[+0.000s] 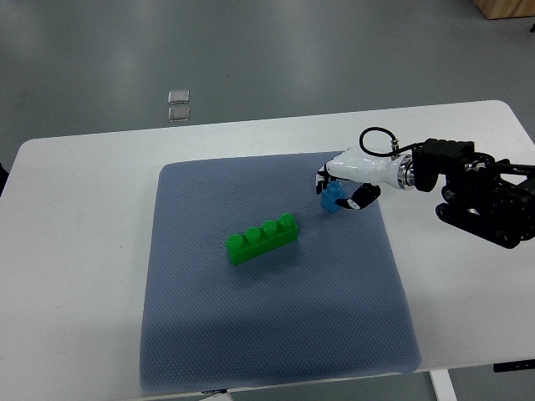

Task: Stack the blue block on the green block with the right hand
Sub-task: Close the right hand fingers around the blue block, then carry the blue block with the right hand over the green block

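Blue block sat on grey mat, up and right of green block, apart from it. Right hand closed around blue block, fingers curled on both sides, partly hiding it. Green block lay near mat centre. Mat lay on white surface.

Blue block: partly covered by the right hand. Right arm cut off at the picture's right edge. Mat: front edge fully in view.
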Motion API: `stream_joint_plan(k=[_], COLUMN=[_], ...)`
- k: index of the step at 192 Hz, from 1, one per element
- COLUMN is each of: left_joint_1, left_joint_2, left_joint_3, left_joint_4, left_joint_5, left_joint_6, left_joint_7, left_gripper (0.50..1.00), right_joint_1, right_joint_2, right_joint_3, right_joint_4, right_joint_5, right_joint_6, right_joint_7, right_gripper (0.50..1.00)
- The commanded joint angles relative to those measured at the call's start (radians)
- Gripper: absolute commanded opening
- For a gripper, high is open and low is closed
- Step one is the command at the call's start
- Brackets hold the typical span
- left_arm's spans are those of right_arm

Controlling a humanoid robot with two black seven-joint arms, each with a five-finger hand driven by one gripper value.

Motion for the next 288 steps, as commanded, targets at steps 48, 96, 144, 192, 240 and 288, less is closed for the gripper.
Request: stream_joint_plan(k=[48,96,144,192,240,288], left_joint_1=[0.0,0.001,0.0,0.001,0.0,0.0], left_joint_2=[0.0,0.0,0.0,0.0,0.0,0.0], left_joint_3=[0.0,0.0,0.0,0.0,0.0,0.0], left_joint_4=[0.0,0.0,0.0,0.0,0.0,0.0], left_joint_5=[-0.001,0.0,0.001,0.001,-0.001,0.0], left_joint_6=[0.0,0.0,0.0,0.0,0.0,0.0], left_joint_7=[0.0,0.0,0.0,0.0,0.0,0.0], left_gripper=[1.0,1.0,1.0,1.0,1.0,1.0], right_joint_1=[-0.001,-0.001,0.0,-0.001,0.002,0.003], right_joint_2=[0.0,-0.001,-0.006,-0.012,-0.058,-0.139], right_joint_3=[-0.008,-0.008,-0.006,0.0,0.017,0.021], right_joint_4=[0.002,0.003,0.011,0.022,0.086,0.29], right_joint_5=[0.0,0.0,0.0,0.005,0.026,0.04], right_joint_6=[-0.001,-0.001,-0.008,-0.116,-0.143,-0.171], right_joint_7=[0.0,0.002,0.017,0.08,0.149,0.167], right_gripper=[0.58,0.539,0.509,0.509,0.513,0.509])
